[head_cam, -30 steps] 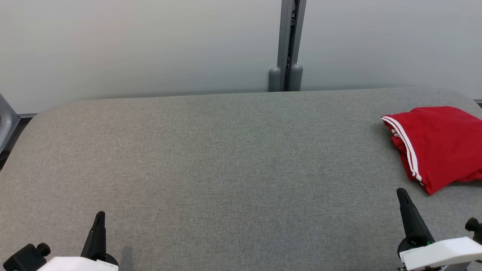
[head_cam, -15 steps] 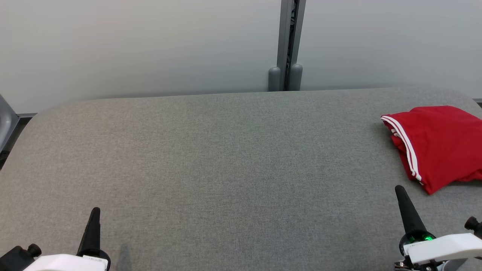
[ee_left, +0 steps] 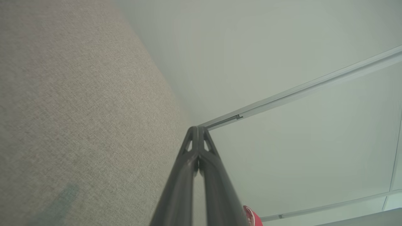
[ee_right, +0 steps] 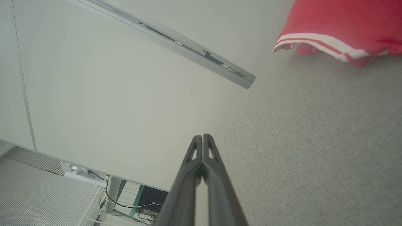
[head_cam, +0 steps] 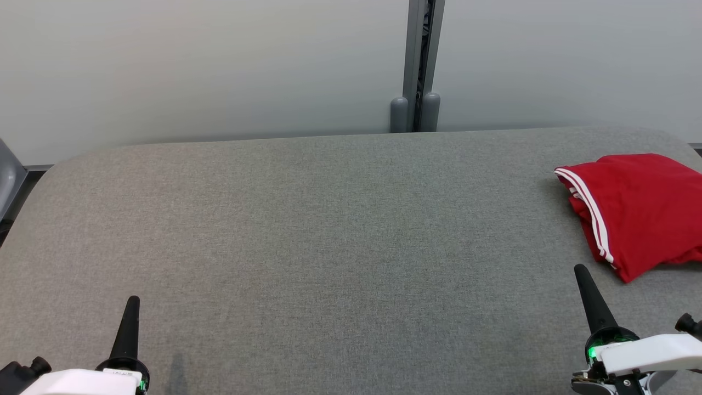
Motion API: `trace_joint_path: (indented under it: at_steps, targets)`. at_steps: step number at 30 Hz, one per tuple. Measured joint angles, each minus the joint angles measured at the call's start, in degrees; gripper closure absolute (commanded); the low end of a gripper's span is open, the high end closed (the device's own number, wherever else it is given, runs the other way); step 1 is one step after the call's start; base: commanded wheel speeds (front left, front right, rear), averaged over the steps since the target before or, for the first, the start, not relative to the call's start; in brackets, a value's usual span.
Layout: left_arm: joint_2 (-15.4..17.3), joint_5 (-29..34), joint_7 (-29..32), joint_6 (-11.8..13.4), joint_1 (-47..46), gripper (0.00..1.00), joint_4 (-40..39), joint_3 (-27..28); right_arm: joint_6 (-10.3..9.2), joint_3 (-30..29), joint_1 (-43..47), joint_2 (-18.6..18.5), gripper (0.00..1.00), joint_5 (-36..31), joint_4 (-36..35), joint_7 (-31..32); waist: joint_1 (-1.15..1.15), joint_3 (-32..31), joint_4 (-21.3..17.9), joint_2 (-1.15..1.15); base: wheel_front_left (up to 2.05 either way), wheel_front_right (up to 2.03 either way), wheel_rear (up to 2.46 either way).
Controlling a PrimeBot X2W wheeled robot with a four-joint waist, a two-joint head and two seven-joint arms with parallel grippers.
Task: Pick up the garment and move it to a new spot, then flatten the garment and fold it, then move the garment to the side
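Observation:
The garment (head_cam: 641, 211) is red with white stripes along one hem and lies folded at the far right of the grey table (head_cam: 329, 230). It also appears at the top right of the right wrist view (ee_right: 345, 28), and a red sliver (ee_left: 251, 218) peeks out at the bottom of the left wrist view. My left gripper (head_cam: 132, 303) stands at the lower left, shut and empty, far from the garment. My right gripper (head_cam: 579, 270) stands at the lower right, shut and empty, just short of the garment's near corner and apart from it. Both pairs of fingers are pressed together (ee_left: 198, 128) (ee_right: 202, 136).
A pale wall with a grey vertical post (head_cam: 419, 66) runs behind the table. The table's rounded left edge (head_cam: 33, 186) meets a grey object (head_cam: 5, 175). A shelf with cables and a dark box (ee_right: 150, 197) shows in the right wrist view.
Both grippers have shifted slightly: the left tip moved left and up the view, the right tip moved a little up and left. The garment lies where it was.

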Motion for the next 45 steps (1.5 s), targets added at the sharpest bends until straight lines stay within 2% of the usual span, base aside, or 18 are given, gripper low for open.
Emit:
trace_joint_path:
  at_steps: [45]
  targets:
    - [-3.68,-17.93,5.89,-4.59,-2.15,1.0,-0.19,7.14,-0.01,0.38,-3.65,0.21,1.0,21.14,3.83,2.19,0.0,0.24,-0.23,0.0,0.0,0.0,0.0]
